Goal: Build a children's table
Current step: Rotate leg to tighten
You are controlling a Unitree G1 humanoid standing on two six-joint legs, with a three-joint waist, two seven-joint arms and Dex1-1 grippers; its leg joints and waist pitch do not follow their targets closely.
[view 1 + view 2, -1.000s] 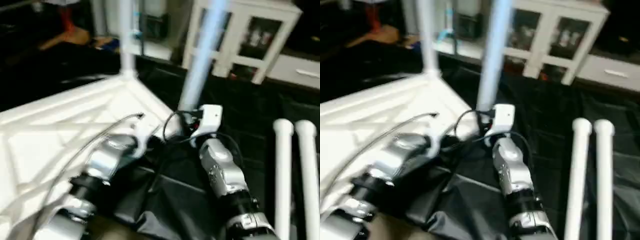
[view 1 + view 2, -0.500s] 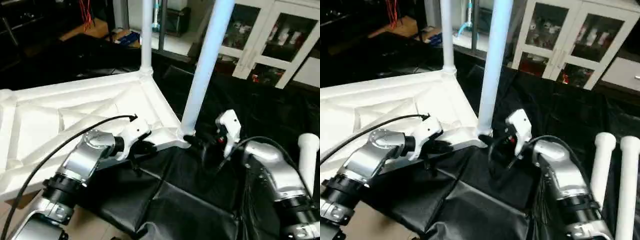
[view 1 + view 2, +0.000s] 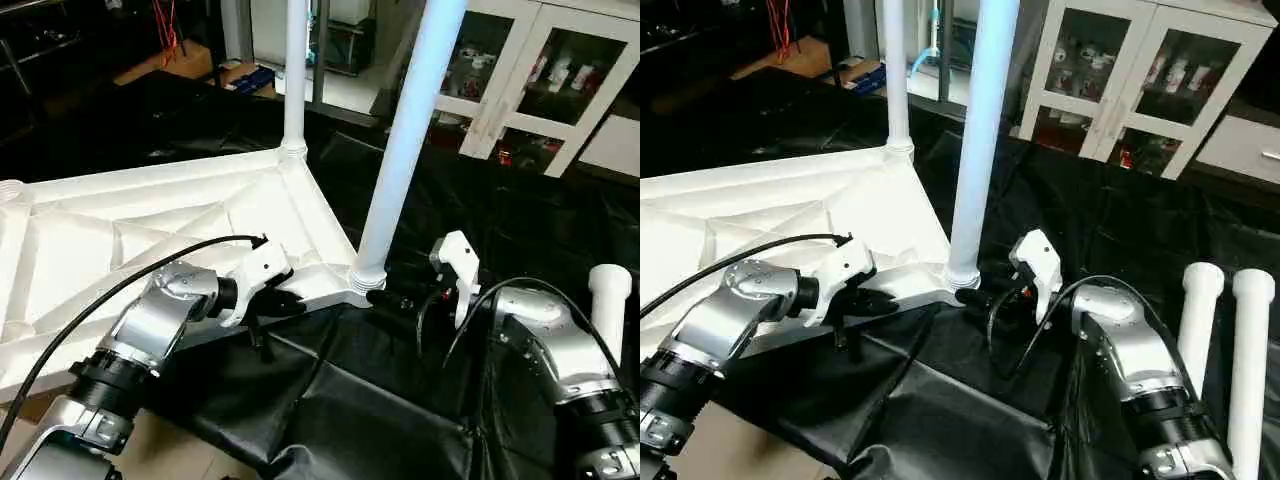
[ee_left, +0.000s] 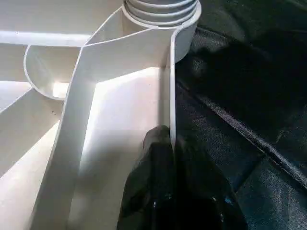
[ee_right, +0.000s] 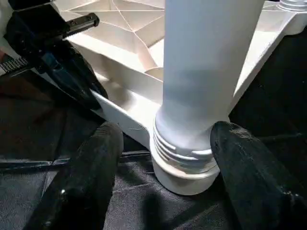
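The children's table lies upside down, its white ribbed tabletop (image 3: pixel 150 215) facing up. One tube leg (image 3: pixel 293 70) stands in the far corner socket. A second leg (image 3: pixel 405 150) stands in the near corner socket (image 4: pixel 163 9). My left gripper (image 3: pixel 283 303) is shut on the tabletop's thin rim wall (image 4: pixel 166 86), a short way from that near socket. My right gripper (image 5: pixel 165 134) is open, one finger on each side of the near leg's ringed base (image 5: pixel 184 158), with a gap on both sides. Two loose legs (image 3: pixel 1195 320) lie side by side at the right.
A black cloth (image 3: pixel 350 400) covers the work surface under the tabletop and the arms. A white glass-door cabinet (image 3: pixel 1140 80) stands behind. A black cable (image 3: pixel 120 285) loops over my left forearm. Clutter lies on the floor at the back left.
The camera has swung and steadied. My right gripper's fingers have spread a little around the near leg's base. The left gripper stays pinched on the rim.
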